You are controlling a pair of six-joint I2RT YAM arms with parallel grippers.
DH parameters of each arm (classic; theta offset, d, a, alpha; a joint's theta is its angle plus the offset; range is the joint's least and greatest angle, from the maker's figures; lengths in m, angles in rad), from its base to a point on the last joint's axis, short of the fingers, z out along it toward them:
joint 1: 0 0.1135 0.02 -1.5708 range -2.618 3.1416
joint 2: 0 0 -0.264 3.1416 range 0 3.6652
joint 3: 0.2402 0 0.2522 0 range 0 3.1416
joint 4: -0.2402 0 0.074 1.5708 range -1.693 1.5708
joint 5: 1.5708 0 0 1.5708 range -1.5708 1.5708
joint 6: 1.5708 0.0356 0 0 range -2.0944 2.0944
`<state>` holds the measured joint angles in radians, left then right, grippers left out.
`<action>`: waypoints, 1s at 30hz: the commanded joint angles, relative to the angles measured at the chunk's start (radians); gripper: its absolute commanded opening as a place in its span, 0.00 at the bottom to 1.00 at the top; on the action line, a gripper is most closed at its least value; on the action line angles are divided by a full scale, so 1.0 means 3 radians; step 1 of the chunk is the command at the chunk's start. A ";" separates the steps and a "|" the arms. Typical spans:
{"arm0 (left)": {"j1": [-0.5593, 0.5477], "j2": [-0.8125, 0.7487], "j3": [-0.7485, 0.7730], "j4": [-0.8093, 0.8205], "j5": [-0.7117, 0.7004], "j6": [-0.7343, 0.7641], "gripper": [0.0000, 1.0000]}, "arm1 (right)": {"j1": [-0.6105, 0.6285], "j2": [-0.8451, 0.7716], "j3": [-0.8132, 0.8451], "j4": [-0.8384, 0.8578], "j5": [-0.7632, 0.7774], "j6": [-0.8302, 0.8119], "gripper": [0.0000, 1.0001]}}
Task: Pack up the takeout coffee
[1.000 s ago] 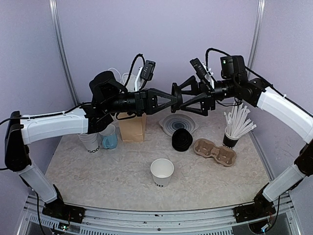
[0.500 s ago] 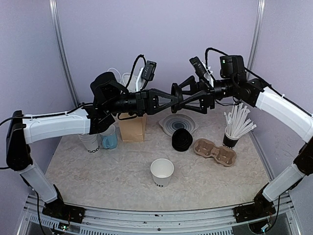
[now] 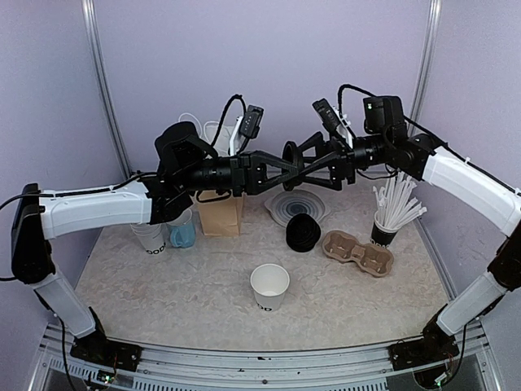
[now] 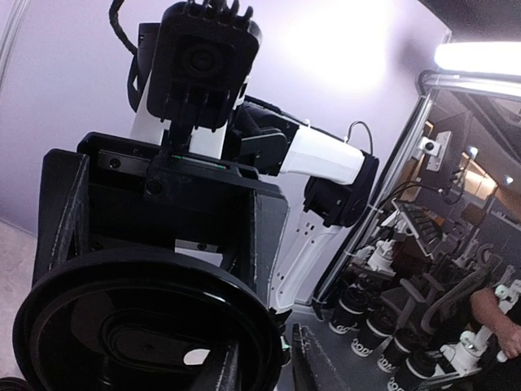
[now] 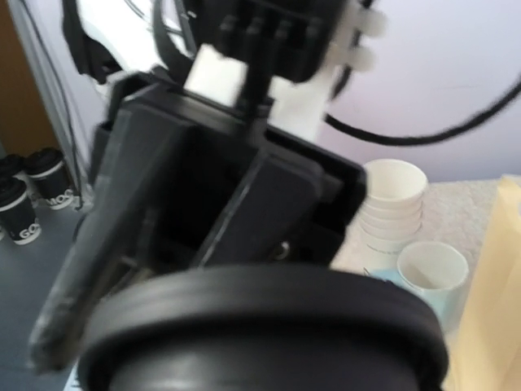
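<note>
Lid (image 4: 146, 326) on edge, axis level, between left gripper (image 3: 282, 163) and right gripper (image 3: 295, 156); grasps unclear.

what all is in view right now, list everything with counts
paper cup: one, white, lidless, front centre of table
lid: one, black, in mid-air between the grippers
lid stack: one, black, behind the paper cup
cup carrier: one, brown, right of the lid stack
straw cup: one, dark with white straws, far right
paper bag: one, brown, upright, back left
cup stack: one, white, far left
mug: one, light blue, beside the cup stack
round discs: number unclear, pale, back centre
table: one, beige
left gripper: one, black, at the lid
right gripper: one, black, at the lid
</note>
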<state>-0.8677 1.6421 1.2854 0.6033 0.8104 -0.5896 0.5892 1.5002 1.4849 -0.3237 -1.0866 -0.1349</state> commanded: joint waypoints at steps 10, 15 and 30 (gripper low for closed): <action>-0.0370 -0.1015 -0.0659 -0.1957 -0.1714 0.0954 0.43 | -0.0031 -0.0061 -0.0224 -0.0432 0.0577 -0.0632 0.77; -0.0499 -0.1072 -0.1231 -0.2672 -0.3030 0.0596 0.35 | -0.0015 -0.0068 -0.0110 -0.1002 0.0955 -0.1370 0.77; -0.0625 -0.0676 -0.2378 -0.1072 -0.2531 -0.0019 0.05 | 0.0843 0.0357 0.0147 -0.2099 0.2106 -0.2275 0.77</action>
<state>-1.0328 1.3750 0.5705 0.0792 -0.0246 -0.5617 0.7895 1.5600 1.5116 -0.8722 -0.5575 -0.7753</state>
